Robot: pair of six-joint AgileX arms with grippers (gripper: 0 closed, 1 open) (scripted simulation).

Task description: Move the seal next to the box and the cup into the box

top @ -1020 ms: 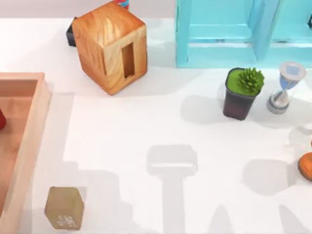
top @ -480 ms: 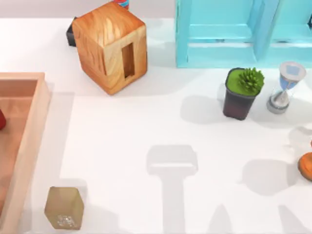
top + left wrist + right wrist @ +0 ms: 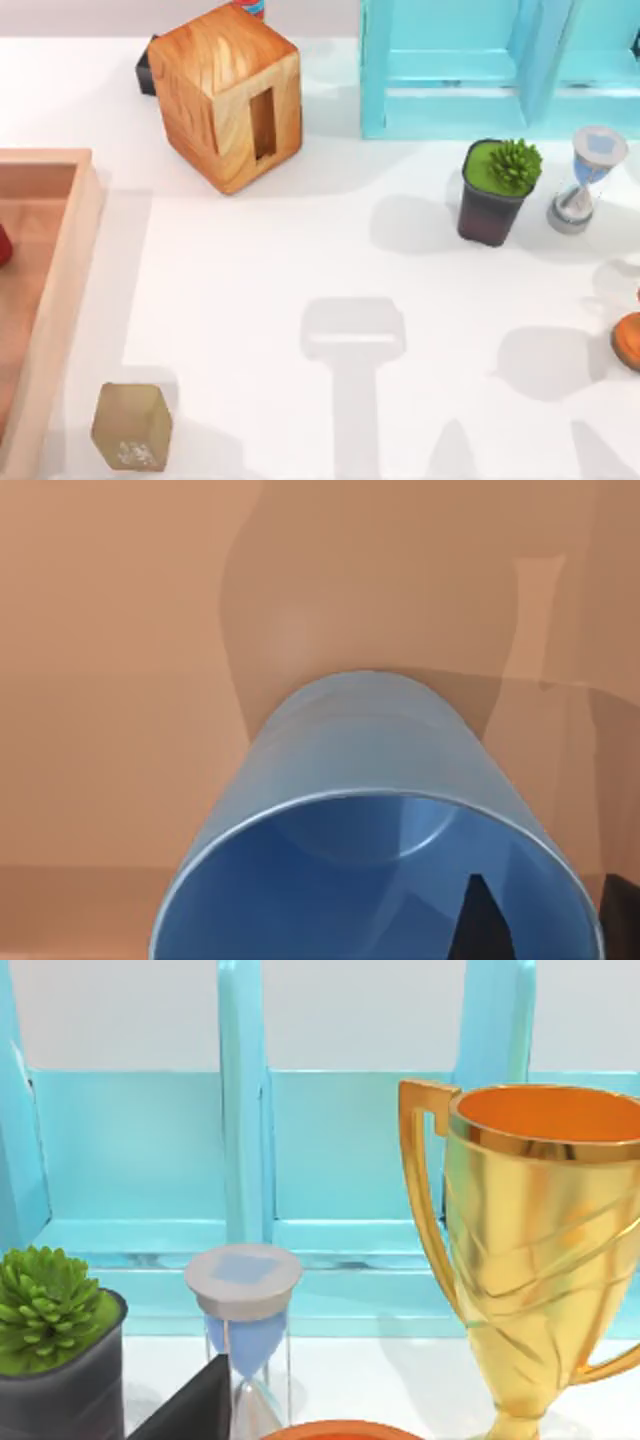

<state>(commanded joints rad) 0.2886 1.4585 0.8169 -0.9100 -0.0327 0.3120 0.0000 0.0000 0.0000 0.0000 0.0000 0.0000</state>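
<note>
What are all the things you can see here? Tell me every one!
seal: 1, tan-brown, near table edge, beside box
box: 1, reddish-brown, table's left
cup: 1, blue, before the box's brown wood, left wrist view
slotted cube: 1, glossy wood, far left
shelf frame: 1, turquoise, far right
potted plant: 1, green in dark pot, right
hourglass: 1, blue-grey, beside plant
trophy: 1, gold, right wrist view
left end effector: dark fingers at cup's rim
</note>
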